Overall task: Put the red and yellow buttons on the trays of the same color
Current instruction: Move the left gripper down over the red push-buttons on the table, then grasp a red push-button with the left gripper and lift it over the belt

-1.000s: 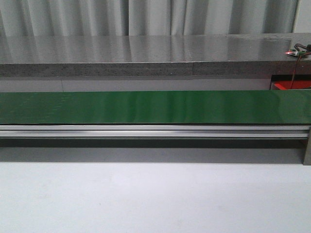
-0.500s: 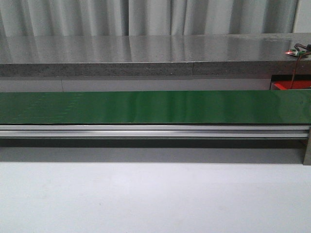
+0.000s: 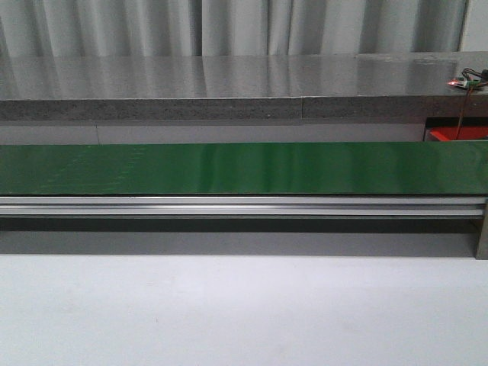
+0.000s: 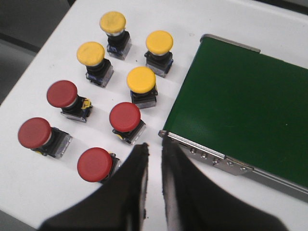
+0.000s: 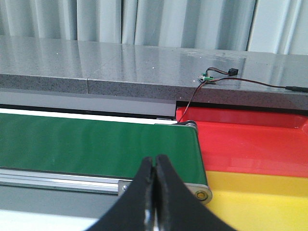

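Observation:
Several red buttons point(image 4: 124, 117) and several yellow buttons point(image 4: 141, 80) stand in rows on the white table beside the end of the green conveyor belt point(image 4: 250, 96). My left gripper point(image 4: 155, 144) hovers over the table between the nearest red button point(image 4: 94, 164) and the belt's corner. It is open by a narrow gap with nothing in it. My right gripper point(image 5: 155, 158) is shut and empty at the belt's other end. A red tray point(image 5: 250, 144) and a yellow tray point(image 5: 260, 197) lie side by side just past that end.
The green belt point(image 3: 244, 168) runs across the front view on an aluminium frame point(image 3: 244, 206), with a grey stone ledge point(image 3: 229, 84) behind it. A wired small circuit board point(image 5: 208, 77) lies on the ledge above the red tray point(image 3: 456, 135).

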### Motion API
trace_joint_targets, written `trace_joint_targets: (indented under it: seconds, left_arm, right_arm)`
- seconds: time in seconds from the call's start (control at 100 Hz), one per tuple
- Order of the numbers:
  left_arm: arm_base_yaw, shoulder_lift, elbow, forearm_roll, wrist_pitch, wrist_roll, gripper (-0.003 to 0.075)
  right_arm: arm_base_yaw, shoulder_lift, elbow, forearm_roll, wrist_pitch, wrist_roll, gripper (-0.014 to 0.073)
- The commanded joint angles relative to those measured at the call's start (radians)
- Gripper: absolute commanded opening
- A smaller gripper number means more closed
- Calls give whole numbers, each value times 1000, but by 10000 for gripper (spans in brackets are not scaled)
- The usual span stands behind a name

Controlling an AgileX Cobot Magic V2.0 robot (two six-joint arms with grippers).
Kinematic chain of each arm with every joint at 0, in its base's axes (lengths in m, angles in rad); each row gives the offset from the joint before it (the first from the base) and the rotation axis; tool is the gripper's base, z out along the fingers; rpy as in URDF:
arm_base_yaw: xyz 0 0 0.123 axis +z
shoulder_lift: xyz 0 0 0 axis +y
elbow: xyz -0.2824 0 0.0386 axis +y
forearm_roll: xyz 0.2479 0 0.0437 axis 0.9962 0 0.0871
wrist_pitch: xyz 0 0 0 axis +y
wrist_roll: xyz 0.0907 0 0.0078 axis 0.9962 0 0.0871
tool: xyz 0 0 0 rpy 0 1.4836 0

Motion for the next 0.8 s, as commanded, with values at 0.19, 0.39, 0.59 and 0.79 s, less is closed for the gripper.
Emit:
trace_joint_targets:
  seconds: [0.19,0.39,0.59,0.79]
  left_arm:
    - [14,145,-117,-5,127,15,689]
    - [81,203,-124,9,156,15,691]
    - [202,252,-124,-19,188,60,691]
    - [240,300,-124,-114,170,145,690]
  right_arm:
    - [-3,-19,-19,-2,-73,-4,-72]
    - [-3,-19,-19,-2,-73,-4,-72]
    - [-3,-19,-19,-2,-73,-4,-72]
    - [-3,-19,-19,-2,-73,-4,-72]
